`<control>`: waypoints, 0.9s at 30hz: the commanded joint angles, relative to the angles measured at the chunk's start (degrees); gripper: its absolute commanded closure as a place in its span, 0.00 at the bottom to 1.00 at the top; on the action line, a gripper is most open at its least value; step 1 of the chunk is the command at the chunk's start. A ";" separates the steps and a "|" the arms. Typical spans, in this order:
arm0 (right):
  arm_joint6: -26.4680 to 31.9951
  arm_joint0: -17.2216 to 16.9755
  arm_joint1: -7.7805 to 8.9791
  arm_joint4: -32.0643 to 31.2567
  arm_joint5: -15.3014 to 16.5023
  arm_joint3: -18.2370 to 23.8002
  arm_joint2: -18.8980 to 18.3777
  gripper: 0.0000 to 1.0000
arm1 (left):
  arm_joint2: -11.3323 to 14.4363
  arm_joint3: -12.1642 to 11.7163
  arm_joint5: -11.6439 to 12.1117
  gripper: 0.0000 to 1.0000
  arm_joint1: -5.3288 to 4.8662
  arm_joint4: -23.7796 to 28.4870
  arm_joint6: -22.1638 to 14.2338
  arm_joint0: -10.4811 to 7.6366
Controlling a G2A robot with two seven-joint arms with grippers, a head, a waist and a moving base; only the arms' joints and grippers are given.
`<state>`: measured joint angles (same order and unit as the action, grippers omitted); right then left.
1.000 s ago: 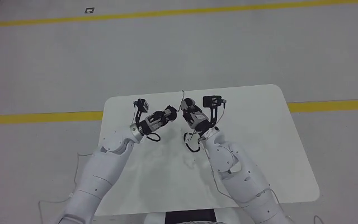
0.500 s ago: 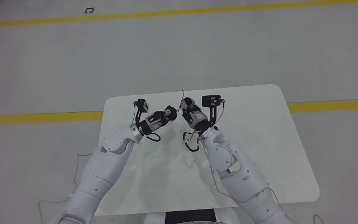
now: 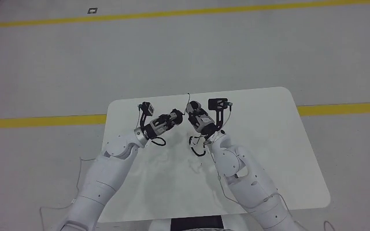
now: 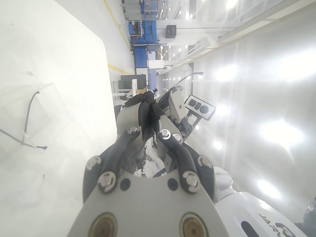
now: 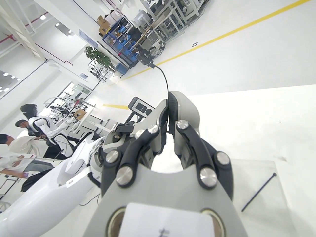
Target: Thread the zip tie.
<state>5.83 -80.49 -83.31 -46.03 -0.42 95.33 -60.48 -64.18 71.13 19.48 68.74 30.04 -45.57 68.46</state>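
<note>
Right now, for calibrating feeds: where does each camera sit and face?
Top: above the arms, looking down at the table; left gripper, right gripper show.
Left wrist: on that arm, facing along the left gripper toward the right gripper.
Right wrist: likewise along the right gripper, holding the zip tie.
Wrist views share the clear tray.

right gripper [image 5: 169,110] pinched tight on a zip tie [image 5: 166,82] curling upward, spare tie [image 5: 258,192] lying on the clear sheet [image 5: 251,171]

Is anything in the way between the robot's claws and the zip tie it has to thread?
Nothing visible. The right gripper pinches the zip tie, whose strap rises free above its fingers. The left gripper sits close beside it, and the gap between the two looks bare but for the strap.
</note>
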 commanded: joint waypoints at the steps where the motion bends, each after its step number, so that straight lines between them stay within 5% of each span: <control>1: -0.03 0.01 0.00 -0.02 -0.08 -0.02 0.00 1.00 | 0.00 0.00 0.00 1.00 0.00 0.00 0.00 0.00; 27: -0.32 0.22 -0.01 -0.21 -0.20 -0.29 0.50 1.00 | 0.00 0.00 0.00 1.00 0.00 0.00 0.00 0.00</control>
<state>5.54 -80.25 -83.33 -46.19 -0.61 95.08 -59.98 -64.18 71.13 19.48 68.74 30.04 -45.57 68.46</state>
